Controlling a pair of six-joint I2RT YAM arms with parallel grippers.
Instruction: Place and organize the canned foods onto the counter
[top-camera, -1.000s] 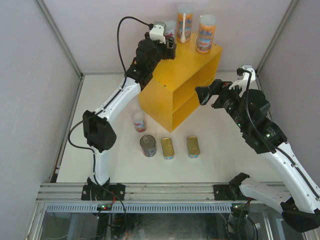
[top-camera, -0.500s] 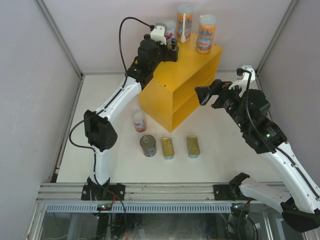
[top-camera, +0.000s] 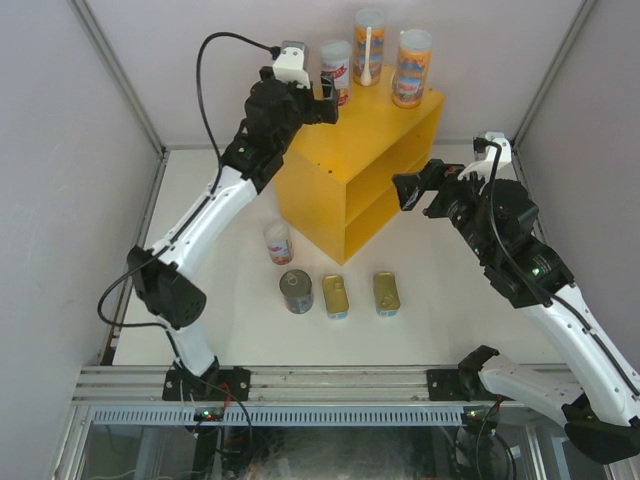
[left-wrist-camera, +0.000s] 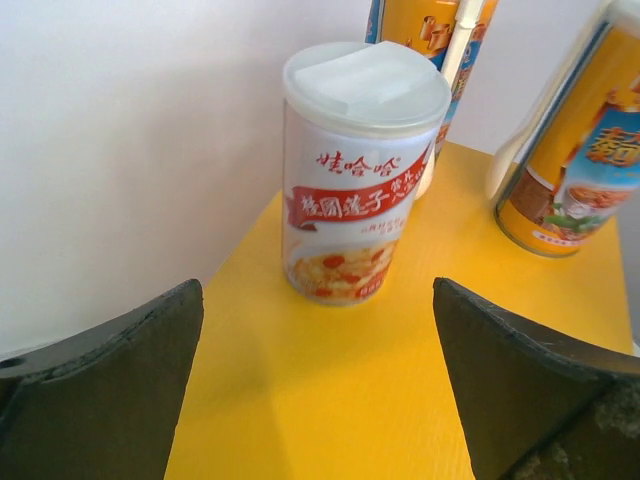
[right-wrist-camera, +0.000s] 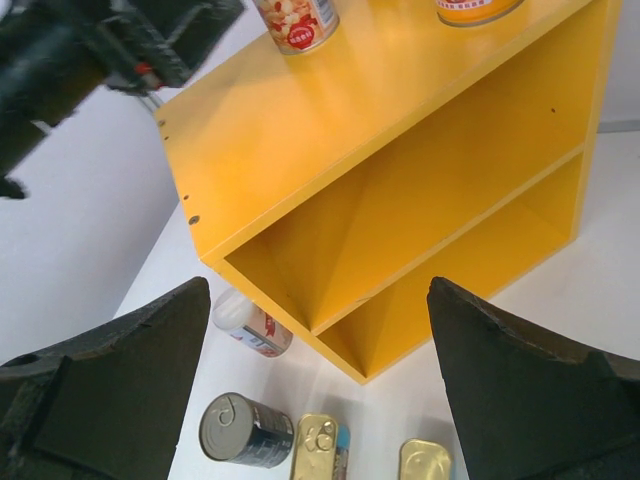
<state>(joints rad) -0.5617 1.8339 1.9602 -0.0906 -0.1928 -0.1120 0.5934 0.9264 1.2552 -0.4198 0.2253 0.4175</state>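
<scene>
Cans sit in two groups, as you can see from above. Three tall slim cylinders stand upright on the flat top of the bright yellow box-shaped shelf unit (top-camera: 365, 160). A white-labelled can with a red band and a white plastic lid (top-camera: 335, 68) is near the top's left rear edge. An orange can with a white spoon on its side (top-camera: 369, 45) is just behind it, and an orange-labelled can (top-camera: 411, 68) stands to the right.

Your left gripper (top-camera: 328, 102) hovers just in front of the white-labelled can, spread wide and holding nothing. In its wrist view the dark fingers (left-wrist-camera: 120, 370) stand on either side of the can, clear of it. Your right gripper (top-camera: 408, 190) hangs in the air by the shelf unit's open front, also spread wide and empty.

On the white table (top-camera: 450, 300) a small white-and-red labelled can (top-camera: 278, 243) stands just beside the unit's near corner. Nearer you, in a row and apart from each other, sit a dark round tin with a ring-pull lid (top-camera: 296, 291), a flat rectangular gold-topped tin (top-camera: 336, 296) and a second gold-topped tin (top-camera: 386, 293).
</scene>
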